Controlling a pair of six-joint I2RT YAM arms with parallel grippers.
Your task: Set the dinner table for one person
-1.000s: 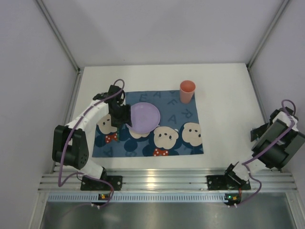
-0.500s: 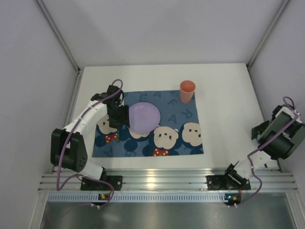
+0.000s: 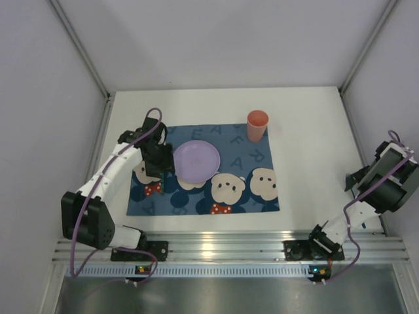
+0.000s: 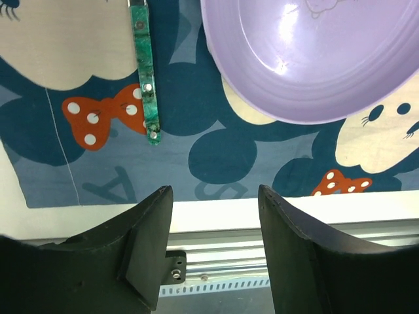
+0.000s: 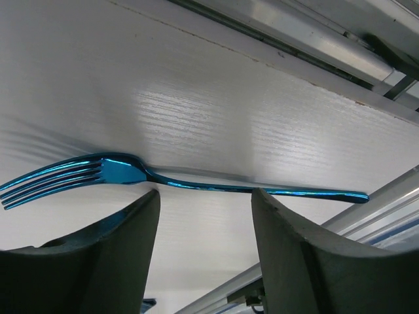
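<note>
The white dinner table (image 3: 314,150) carries a dark blue cartoon mat (image 3: 249,196). A lilac plate (image 3: 196,161) lies flat on the mat, and a salmon cup (image 3: 256,125) stands at the mat's far right corner. My left gripper (image 3: 156,165) is open and empty just left of the plate. In the left wrist view the gripper (image 4: 213,196) hangs above the mat, with the plate (image 4: 308,59) and a green-handled utensil (image 4: 145,72) beyond it. My right gripper (image 3: 354,181) is open at the table's right edge. In the right wrist view the gripper (image 5: 204,196) is just short of a shiny blue fork (image 5: 163,178) lying on the white surface.
White walls close in the table on three sides. An aluminium rail (image 3: 222,248) runs along the near edge with both arm bases on it. The rail also shows in the left wrist view (image 4: 216,252). The fork is hidden by the right arm in the top view.
My left gripper has risen a little and drawn slightly to the left; the plate still lies flat on the mat. The right arm has shifted slightly at the right edge.
</note>
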